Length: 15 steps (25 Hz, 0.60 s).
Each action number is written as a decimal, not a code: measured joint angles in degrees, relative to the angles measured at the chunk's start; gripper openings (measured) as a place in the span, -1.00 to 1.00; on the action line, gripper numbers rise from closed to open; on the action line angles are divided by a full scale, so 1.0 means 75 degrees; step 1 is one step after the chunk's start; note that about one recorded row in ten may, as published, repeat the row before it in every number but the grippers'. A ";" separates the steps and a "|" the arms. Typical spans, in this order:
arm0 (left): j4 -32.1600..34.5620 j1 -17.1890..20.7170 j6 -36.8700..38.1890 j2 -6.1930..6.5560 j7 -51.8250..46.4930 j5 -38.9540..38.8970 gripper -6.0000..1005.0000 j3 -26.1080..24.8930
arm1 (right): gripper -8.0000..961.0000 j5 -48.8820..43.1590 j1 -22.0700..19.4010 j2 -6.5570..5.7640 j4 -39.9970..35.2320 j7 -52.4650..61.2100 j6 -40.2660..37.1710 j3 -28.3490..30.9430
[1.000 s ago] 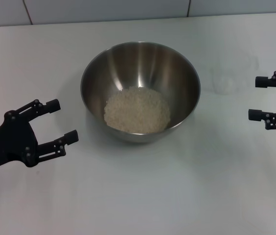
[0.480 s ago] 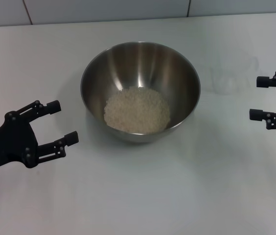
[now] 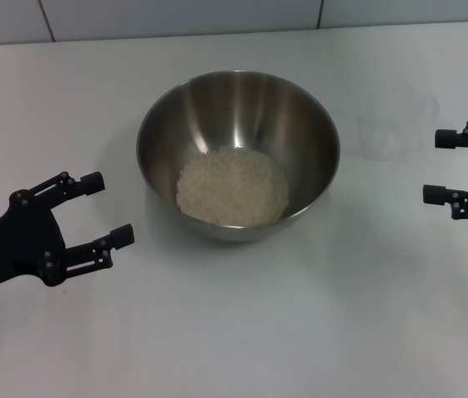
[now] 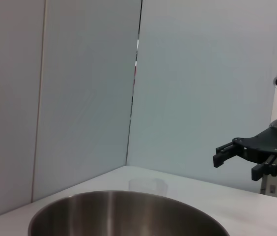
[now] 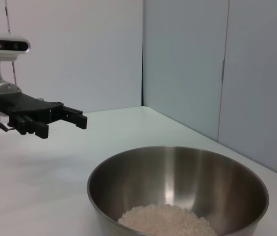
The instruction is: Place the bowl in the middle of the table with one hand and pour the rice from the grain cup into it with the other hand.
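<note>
Both sets of jaws stand wide apart with nothing between them. I see the left gripper (image 3: 101, 210) at the lower left of the head frame, its two fingers pointing toward the bowl (image 3: 238, 153) but well short of its rim. My right gripper (image 3: 446, 166) sits at the right edge of that frame, fingers spread one above the other and aimed inward, near the cup (image 3: 381, 137) without touching it.

That cup stands upright on the table (image 3: 242, 323), just right of the bowl in the upper right part of the head frame, clear and faint against the white top; I cannot tell whether any grains are in it. From the left wrist view it shows just beyond the bowl's far rim (image 4: 147, 186).

Rice (image 3: 232, 186) lies in a round off-white heap at the bottom of the bowl, which sits near the middle of the table, slightly above frame centre.
</note>
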 joint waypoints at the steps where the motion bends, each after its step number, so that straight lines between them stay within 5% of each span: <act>1: 0.0007 0.0000 0.0009 -0.0001 -0.0011 0.0006 0.71 0.0011 | 0.70 0.0000 -0.0001 0.0000 -0.0005 0.0000 -0.0001 0.0000; 8: 0.0015 -0.0039 0.0013 -0.0001 -0.0062 0.0073 0.71 0.0014 | 0.70 0.0000 -0.0008 0.0096 -0.0027 -0.0001 -0.0090 0.0001; 15: 0.0144 -0.0058 0.0056 -0.0027 -0.0121 0.0079 0.71 0.0045 | 0.70 0.0060 0.0041 0.0662 -0.0232 -0.0062 0.0008 -0.0321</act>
